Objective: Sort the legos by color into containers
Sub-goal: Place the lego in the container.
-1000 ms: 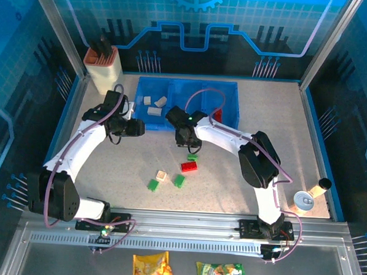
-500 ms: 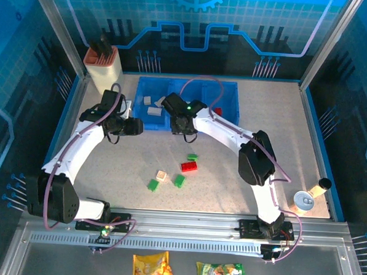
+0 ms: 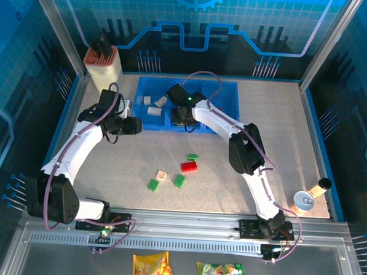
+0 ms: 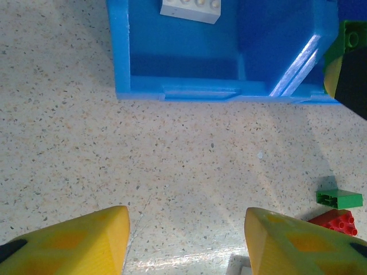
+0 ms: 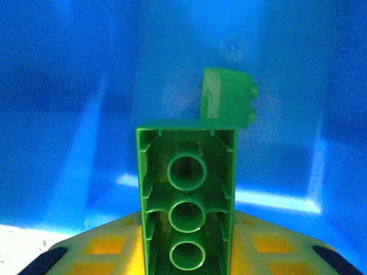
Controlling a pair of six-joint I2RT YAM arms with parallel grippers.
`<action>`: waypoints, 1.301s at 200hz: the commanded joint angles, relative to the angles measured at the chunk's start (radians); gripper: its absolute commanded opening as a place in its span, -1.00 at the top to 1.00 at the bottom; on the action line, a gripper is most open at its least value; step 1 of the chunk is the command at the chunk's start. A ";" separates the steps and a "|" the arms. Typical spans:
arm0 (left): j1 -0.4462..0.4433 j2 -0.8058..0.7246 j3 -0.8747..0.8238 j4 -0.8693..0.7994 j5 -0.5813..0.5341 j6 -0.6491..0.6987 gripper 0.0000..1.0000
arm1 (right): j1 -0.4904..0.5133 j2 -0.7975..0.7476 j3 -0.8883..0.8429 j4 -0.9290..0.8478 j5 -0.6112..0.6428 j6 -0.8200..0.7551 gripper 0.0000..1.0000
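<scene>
Where the right arm stretches out over the containers [image 3: 230, 98], the right gripper [image 5: 186, 247] is clamped on a green lego [image 5: 186, 189]. The brick's hollow underside is turned to the wrist camera, and it hangs above the blue floor of the middle compartment. A second green lego [image 5: 228, 102] lies on that floor just beyond it. The left gripper [image 4: 186, 229] hovers over the speckled surface [image 4: 69, 143] just in front of the tray's near wall, its yellow fingers [image 4: 86, 240] parted a moderate way with nothing between them. Three cream legos [image 3: 154, 111] sit in the left compartment, and a red brick [image 3: 217, 112] shows in the right one. Loose on the surface, near the middle, lie a red lego [image 3: 189, 167], three green legos [image 3: 179, 180] and a cream lego [image 3: 162, 175].
</scene>
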 commanded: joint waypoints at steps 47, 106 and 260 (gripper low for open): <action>0.010 -0.027 -0.015 0.012 0.022 0.018 -0.13 | -0.036 0.095 0.118 0.034 -0.049 -0.021 0.30; 0.010 -0.026 -0.018 0.011 0.020 0.018 -0.13 | -0.062 0.152 0.160 0.079 -0.122 -0.026 0.27; 0.019 -0.015 -0.011 0.011 0.025 0.018 -0.13 | -0.056 -0.023 0.056 -0.019 -0.176 -0.089 0.10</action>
